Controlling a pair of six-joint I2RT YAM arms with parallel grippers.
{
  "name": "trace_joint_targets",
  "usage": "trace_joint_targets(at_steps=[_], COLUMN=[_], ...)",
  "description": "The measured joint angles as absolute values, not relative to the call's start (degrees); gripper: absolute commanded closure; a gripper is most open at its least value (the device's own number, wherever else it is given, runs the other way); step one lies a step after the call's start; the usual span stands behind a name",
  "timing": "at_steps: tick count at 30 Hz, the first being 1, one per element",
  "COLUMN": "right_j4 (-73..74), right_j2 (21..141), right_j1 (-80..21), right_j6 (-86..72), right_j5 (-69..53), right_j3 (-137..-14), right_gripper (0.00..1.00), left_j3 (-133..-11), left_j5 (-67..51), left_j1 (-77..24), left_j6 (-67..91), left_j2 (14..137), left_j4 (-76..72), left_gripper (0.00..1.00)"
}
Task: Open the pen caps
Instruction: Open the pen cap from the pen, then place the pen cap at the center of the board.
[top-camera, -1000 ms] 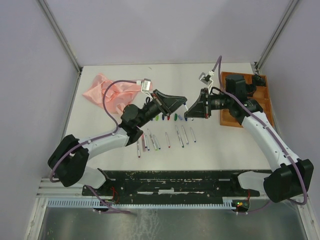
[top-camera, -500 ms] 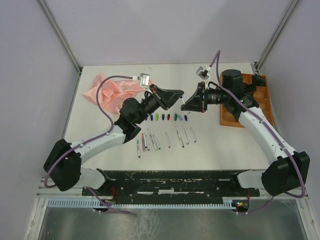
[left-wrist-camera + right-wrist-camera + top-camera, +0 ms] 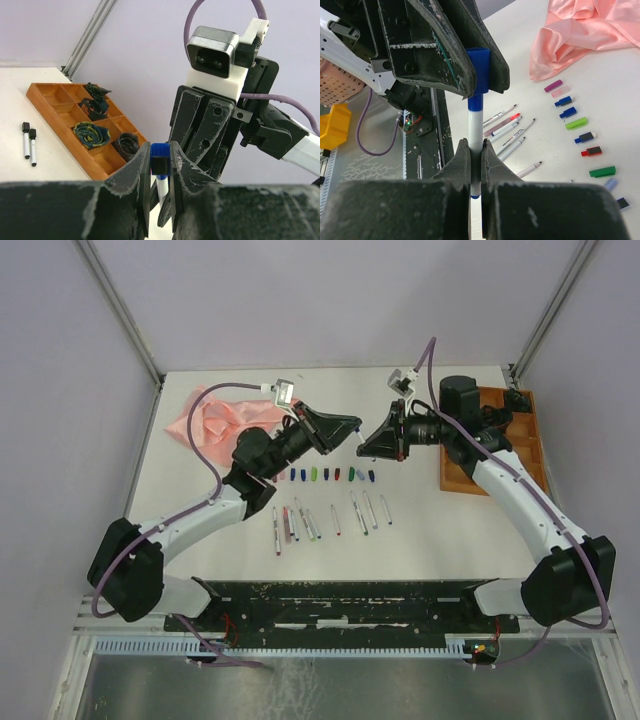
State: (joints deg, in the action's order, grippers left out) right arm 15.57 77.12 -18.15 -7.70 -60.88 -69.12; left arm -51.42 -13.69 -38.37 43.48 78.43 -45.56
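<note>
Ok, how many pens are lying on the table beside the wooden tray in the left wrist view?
2. One black-capped pen lies on the table left of the tray. The second pen lies right beside it and parallel to it. Others may sit out of view.

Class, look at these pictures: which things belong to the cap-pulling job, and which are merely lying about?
Part of the job:
- pen, gripped by the right gripper
- blue cap, gripped by the left gripper
- loose caps in a row
- uncapped pens laid out

Lying about:
- pink cloth
- wooden tray
- coiled items in it
</note>
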Motion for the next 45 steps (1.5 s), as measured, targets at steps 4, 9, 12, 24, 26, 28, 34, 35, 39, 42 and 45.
trace_joint_targets(at_steps=[4,9,12,24,26,28,34,35,39,42,45], right_j4=[15.0,13.3,11.8,25.0,26.7,28.6,31.1,31.2,31.2,31.5,31.7], right_j2=[77.8,78.9,79.4,80.5,80.4,80.3,76.4,75.4,73.3,73.2,73.1], right_j1=[-18.3,-18.8,-18.8,-17.5,-17.4,-17.0,-11.2,-10.0,-7.6,-6.1,-4.3], right_j6=[-7.4,-7.5,-7.7,-8.6,-7.3,-5.8,-2.2,-1.7,-0.1,0.3,0.3], right_j5=[-60.8,-60.7,-60.7,-63.0,-62.8,-62.4,-58.5,-57.7,-54.9,-52.8,-50.8], right_j3=[-69.5,-70.0,-70.0,-67.8,-67.9,-68.0,-68.0,-68.0,-68.0,-68.0,-68.0], right_gripper=[1.0,1.0,1.0,1.0,1.0,1.0,1.0,1.0,1.0,1.0,1.0], left_j3=[-51.8,-52.2,-52.6,-58.9,-58.9,-58.6,-52.0,-50.5,-46.5,-46.1,-46.3], left_j5=[-17.0,-20.4,-20.8,7.6,9.1,9.2,6.8,6.0,4.1,4.9,7.5], left_j1=[-36.6,-34.4,-33.6,-22.3,-22.8,-23.1,-23.2,-23.4,-25.9,-31.2,-37.8], left_j6=[43.5,43.6,43.7,45.5,45.5,45.5,46.3,46.9,48.4,48.4,48.3], left_j2=[78.9,79.0,79.0,76.0,74.8,73.9,70.4,70.0,70.1,71.4,74.2], left_j4=[-46.0,-45.9,-45.7,-56.2,-57.1,-57.1,-55.0,-54.1,-48.4,-42.5,-36.1], left_gripper=[0.97,0.97,0.97,0.97,0.97,0.97,0.97,0.97,0.97,0.97,0.97])
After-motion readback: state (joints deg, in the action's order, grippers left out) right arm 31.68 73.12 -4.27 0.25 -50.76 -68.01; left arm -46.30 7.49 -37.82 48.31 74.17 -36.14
